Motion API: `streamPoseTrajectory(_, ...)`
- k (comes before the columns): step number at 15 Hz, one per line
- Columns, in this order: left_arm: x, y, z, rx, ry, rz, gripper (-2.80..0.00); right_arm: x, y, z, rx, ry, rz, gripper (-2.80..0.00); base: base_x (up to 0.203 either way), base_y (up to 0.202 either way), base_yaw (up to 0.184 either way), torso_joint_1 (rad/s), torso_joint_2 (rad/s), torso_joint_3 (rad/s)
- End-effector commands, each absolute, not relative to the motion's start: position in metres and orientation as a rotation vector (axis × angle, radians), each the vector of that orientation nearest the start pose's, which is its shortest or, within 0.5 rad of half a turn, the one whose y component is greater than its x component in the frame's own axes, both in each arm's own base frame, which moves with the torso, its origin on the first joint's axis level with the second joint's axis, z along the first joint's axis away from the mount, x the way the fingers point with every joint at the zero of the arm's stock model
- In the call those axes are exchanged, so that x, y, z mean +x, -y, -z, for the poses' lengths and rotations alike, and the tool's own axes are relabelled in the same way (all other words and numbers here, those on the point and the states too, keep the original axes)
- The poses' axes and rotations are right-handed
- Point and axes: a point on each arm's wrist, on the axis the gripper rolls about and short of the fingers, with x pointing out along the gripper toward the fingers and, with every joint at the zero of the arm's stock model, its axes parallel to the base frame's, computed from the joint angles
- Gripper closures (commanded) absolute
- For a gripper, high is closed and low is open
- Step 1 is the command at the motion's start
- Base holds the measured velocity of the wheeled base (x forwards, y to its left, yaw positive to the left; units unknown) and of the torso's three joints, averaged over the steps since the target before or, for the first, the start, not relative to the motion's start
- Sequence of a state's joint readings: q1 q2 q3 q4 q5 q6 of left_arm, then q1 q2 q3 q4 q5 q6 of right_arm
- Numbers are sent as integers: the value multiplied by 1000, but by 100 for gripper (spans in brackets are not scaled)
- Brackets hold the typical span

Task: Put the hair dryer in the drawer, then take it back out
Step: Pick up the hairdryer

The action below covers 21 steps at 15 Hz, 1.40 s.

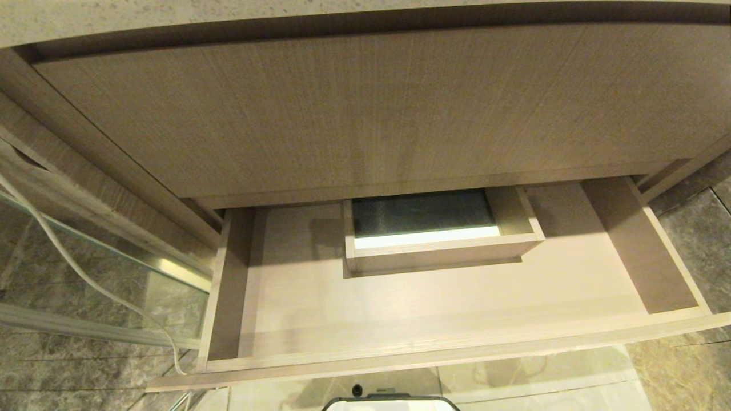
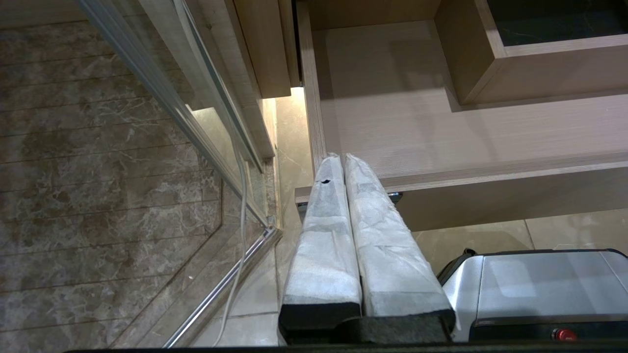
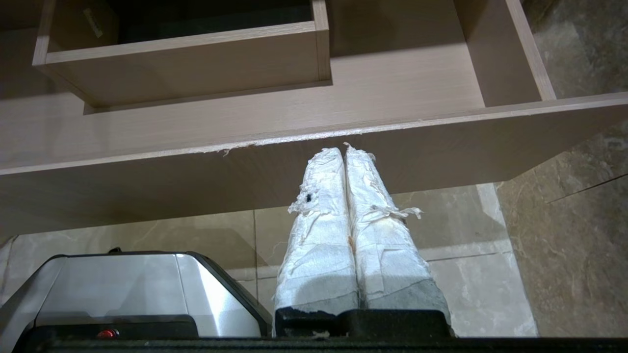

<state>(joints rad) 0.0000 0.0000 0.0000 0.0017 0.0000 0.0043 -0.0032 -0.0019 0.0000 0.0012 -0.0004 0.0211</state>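
Observation:
The drawer (image 1: pixel 457 353) is pulled out wide below the cabinet, and its light wood-grain floor lies bare. The hair dryer is out of view in all three views. My left gripper (image 2: pixel 342 158) is shut with nothing between its white-wrapped fingers. It hangs low by the drawer's (image 2: pixel 441 137) left front corner. My right gripper (image 3: pixel 343 151) is also shut and holds nothing. It sits just under the front strip of the drawer (image 3: pixel 392 103), right of the middle. Neither arm shows in the head view.
A boxed rectangular cut-out (image 1: pixel 440 251) rises from the drawer floor at the back middle. A tall wood-grain front panel (image 1: pixel 365 108) overhangs the drawer's rear. A glass panel with a metal frame (image 1: pixel 114 251) and a white cable (image 1: pixel 74 262) stand at the left. My base (image 1: pixel 391 404) is below, on the marble floor.

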Motion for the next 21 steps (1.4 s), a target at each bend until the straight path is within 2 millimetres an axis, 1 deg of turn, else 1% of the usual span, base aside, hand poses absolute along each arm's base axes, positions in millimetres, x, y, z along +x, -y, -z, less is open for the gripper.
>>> streamPoseTrajectory(1, -23, 0, -75, 5, -2, 0, 0, -23, 0, -75, 20, -2, 3, 0, 0, 0, 0, 0, 0, 0)
streamPoseTrajectory(9, -23, 0, -75, 5, -2, 0, 0, -23, 0, -75, 26, 0, 6, 0, 0, 0, 0, 18, -22, -2)
streamPoseTrajectory(14, -23, 0, -75, 5, -2, 0, 0, -23, 0, -75, 28, 0, 6, 0, 0, 0, 0, 239, -437, -178)
streamPoseTrajectory(18, -23, 0, -75, 5, -3, 0, 0, -23, 0, -75, 28, 0, 6, 0, 0, 0, 0, 118, -491, -209)
streamPoseTrajectory(21, -23, 0, -75, 5, -3, 0, 0, -23, 0, -75, 28, 0, 6, 0, 0, 0, 0, 451, -494, -229)
